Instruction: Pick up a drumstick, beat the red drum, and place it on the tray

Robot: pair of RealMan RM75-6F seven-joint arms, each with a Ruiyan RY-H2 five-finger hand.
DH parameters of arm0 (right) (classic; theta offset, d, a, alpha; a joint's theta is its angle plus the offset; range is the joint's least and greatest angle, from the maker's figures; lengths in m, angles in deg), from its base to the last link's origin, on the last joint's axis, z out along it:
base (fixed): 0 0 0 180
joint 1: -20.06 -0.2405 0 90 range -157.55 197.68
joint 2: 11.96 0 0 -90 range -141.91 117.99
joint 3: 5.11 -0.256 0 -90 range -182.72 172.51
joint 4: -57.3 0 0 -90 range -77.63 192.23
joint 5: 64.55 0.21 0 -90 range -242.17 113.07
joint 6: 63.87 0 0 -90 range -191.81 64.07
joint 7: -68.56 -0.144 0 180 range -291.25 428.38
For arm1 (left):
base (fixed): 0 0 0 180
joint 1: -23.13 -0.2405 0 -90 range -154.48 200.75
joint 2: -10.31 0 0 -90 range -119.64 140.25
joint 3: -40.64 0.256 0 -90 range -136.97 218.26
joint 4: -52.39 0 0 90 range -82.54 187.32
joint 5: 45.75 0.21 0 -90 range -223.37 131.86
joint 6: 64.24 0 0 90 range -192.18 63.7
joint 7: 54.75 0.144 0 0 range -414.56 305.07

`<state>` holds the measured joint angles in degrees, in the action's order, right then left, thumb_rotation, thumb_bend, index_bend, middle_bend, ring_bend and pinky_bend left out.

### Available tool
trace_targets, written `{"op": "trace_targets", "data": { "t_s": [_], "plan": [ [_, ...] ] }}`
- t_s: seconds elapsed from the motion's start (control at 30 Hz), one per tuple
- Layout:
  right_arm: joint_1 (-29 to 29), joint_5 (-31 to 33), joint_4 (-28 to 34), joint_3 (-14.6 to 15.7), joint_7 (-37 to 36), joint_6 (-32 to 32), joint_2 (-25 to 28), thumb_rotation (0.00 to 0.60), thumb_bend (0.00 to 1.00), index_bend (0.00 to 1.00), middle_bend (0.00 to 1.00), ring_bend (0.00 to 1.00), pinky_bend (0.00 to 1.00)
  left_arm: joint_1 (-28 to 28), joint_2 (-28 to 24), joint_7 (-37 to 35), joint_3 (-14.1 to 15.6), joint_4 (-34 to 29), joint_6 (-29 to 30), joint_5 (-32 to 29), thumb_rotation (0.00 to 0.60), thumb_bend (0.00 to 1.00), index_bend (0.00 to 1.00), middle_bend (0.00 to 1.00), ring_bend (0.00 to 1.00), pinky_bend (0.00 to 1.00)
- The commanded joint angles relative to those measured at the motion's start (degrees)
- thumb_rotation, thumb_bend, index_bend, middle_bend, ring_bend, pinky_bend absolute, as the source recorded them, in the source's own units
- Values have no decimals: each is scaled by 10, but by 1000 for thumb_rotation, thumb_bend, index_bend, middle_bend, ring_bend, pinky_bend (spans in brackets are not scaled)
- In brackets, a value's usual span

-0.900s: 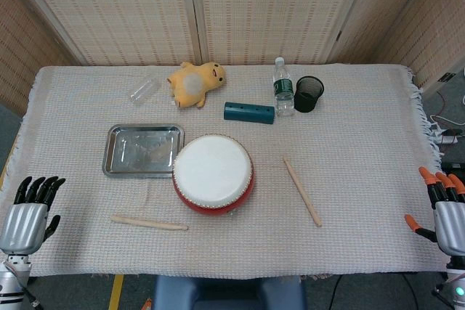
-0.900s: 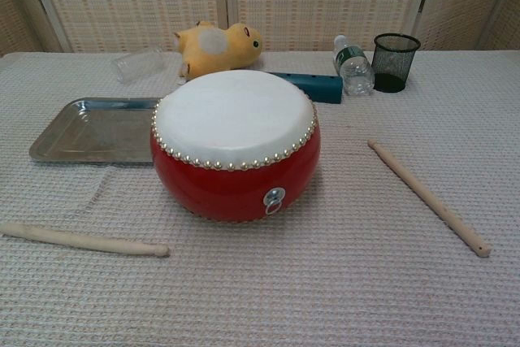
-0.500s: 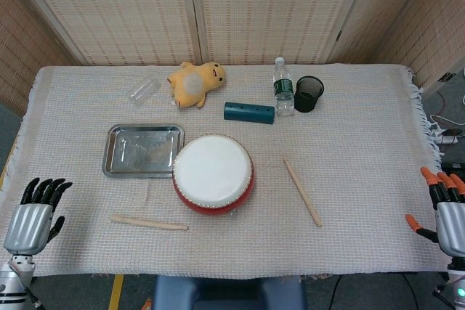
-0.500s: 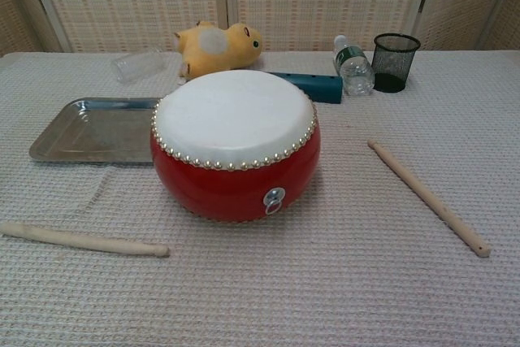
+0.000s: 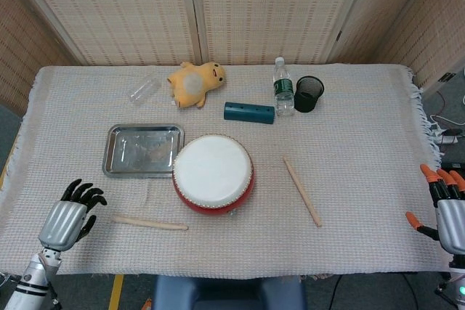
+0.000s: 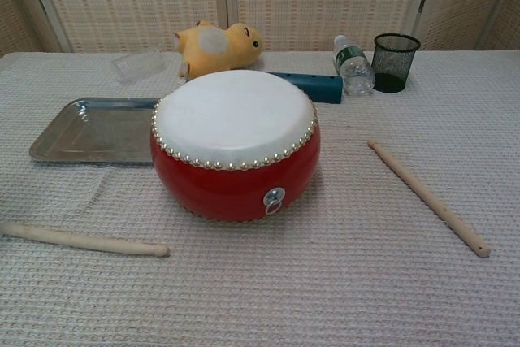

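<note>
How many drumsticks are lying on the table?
2. One drumstick lies left of the red drum, near the left hand; the other drumstick lies to the drum's right.

left hand (image 5: 67, 217): silver-grey metal back plate, rounded and faintly ribbed; black fingers (image 5: 86, 194)
left wrist (image 5: 34, 275): slim silver-grey cylinder; a darker ring where it meets the hand
right hand (image 5: 448, 212): pale grey casing; orange-tipped fingers on dark stems; partly cut off at the frame edge, so its full shape is perhaps unclear
</note>
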<state>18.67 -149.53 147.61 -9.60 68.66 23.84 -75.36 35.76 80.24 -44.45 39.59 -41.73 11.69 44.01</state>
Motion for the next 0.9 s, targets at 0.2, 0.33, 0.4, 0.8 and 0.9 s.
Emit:
{"op": "trace_targets", "data": {
  "t_s": [0.2, 0.33, 0.4, 0.8, 0.9],
  "plan": [
    [2, 3, -4, 1, -8, -2, 0, 600, 197, 0, 142, 19, 88, 53, 61, 35, 9, -13, -110, -42, 600, 345, 424, 259, 150, 86],
    [2, 4, -5, 2, -10, -4, 0, 600, 196, 0, 142, 19, 88, 66, 91, 57, 8, -6, -134, -61, 600, 322, 419, 251, 136, 80],
    [2, 4, -6, 2, -13, -4, 0, 600, 197, 0, 142, 19, 88, 70, 107, 77, 7, -2, -140, -74, 600, 321, 420, 248, 132, 78],
    [1, 4, -15, 3, -28, -10, -2, 600, 196, 0, 142, 16, 80, 72, 188, 134, -1, 25, -117, -108, 600, 314, 435, 133, 0, 0],
    [3, 4, -16, 4, -33, -10, -1, 600, 196, 0, 142, 7, 64, 73, 202, 149, -2, 34, -112, -115, 600, 316, 437, 109, 0, 0]
  ]
}}
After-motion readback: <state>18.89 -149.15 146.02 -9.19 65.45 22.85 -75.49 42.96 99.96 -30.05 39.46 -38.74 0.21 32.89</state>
